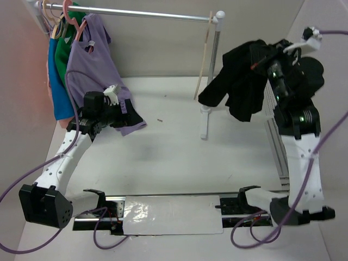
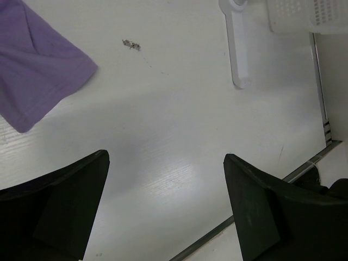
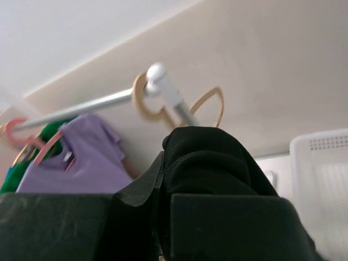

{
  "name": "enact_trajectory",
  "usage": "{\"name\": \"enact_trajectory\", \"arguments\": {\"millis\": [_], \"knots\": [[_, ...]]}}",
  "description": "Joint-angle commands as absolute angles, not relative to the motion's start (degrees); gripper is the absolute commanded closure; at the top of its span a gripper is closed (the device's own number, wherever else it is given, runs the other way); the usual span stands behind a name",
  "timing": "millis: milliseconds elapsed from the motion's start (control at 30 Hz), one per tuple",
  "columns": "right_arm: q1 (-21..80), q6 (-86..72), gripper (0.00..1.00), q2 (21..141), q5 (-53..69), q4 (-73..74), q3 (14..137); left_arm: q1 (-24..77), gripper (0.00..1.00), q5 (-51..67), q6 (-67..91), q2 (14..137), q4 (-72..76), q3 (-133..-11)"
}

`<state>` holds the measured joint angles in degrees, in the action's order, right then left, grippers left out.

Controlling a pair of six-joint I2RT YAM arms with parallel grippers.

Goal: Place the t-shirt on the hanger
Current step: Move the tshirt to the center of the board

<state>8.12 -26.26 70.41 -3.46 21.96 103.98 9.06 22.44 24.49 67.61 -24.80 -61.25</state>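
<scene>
The black t-shirt point(image 1: 236, 87) hangs bunched in the air at the right, just right of the rack's end post. My right gripper point(image 1: 261, 61) is shut on its upper part. In the right wrist view the t-shirt point(image 3: 212, 163) bulges out between the closed fingers of the right gripper point(image 3: 163, 182). The pale tan hanger point(image 1: 206, 54) hangs edge-on from the right end of the rail; its hook and loop point(image 3: 209, 106) show just beyond the shirt. My left gripper point(image 1: 132, 112) is low at the left, open and holding nothing, and the left gripper point(image 2: 166, 179) has bare table between its fingers.
A clothes rack's rail point(image 1: 141, 13) crosses the back, with a lilac top point(image 1: 89, 60) and green and blue garments on pink hangers at its left end. The lilac hem point(image 2: 32, 70) lies near my left gripper. The rack's white foot point(image 2: 236, 49) and a white basket point(image 3: 321, 179) are at the right.
</scene>
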Motion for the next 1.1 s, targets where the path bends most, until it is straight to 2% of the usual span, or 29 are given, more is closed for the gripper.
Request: {"name": "enact_trajectory", "arguments": {"millis": [0,200,300,400,467,533,567,600,633,700,800,900,967,1067], "knots": [[8.53,-25.66,1.00,62.94,5.33,22.76,95.91,7.82,0.01,24.43,26.54,67.06,-25.31,-60.64],[11.42,-25.50,1.00,58.10,19.84,22.69,77.02,7.29,0.01,24.43,27.60,68.20,-25.31,-60.64],[19.40,-25.49,1.00,57.57,26.79,14.71,65.42,7.29,0.01,24.43,27.60,68.82,-25.84,-60.64],[33.27,-26.02,1.00,59.13,20.59,8.71,58.39,7.29,0.01,22.69,27.60,69.43,-29.00,-61.26],[44.75,-25.05,1.00,61.16,8.22,8.00,57.66,7.29,0.01,19.35,27.60,70.05,-31.01,-61.26],[49.73,-25.05,0.96,64.24,2.22,6.16,55.90,7.29,0.01,18.11,27.60,70.05,-32.87,-61.26],[51.05,-25.05,0.63,65.21,0.72,6.15,55.90,7.82,0.01,16.37,28.38,70.57,-33.57,-61.26],[51.67,-25.05,0.42,66.08,1.31,7.11,55.29,7.82,0.01,16.35,28.91,70.58,-33.57,-61.26],[51.68,-25.05,0.27,66.70,1.32,8.60,55.28,7.82,0.01,15.83,28.92,70.58,-34.36,-61.26],[51.68,-25.57,0.12,66.10,-1.84,13.33,53.80,8.96,0.01,15.21,28.92,70.05,-34.37,-59.86],[49.67,-28.28,0.10,62.59,-3.60,18.52,49.84,11.76,0.01,15.21,30.14,71.01,-32.70,-58.01],[47.82,-32.50,0.20,60.29,-3.60,20.65,44.92,14.93,0.01,13.11,32.16,74.87,-32.08,-56.70],[46.06,-38.82,0.31,59.68,-4.13,21.45,41.50,17.83,0.01,13.10,33.65,77.68,-31.38,-56.69],[44.92,-44.64,0.30,60.37,-0.18,14.52,36.93,20.74,0.01,10.20,36.29,83.48,-30.15,-56.69]]}}
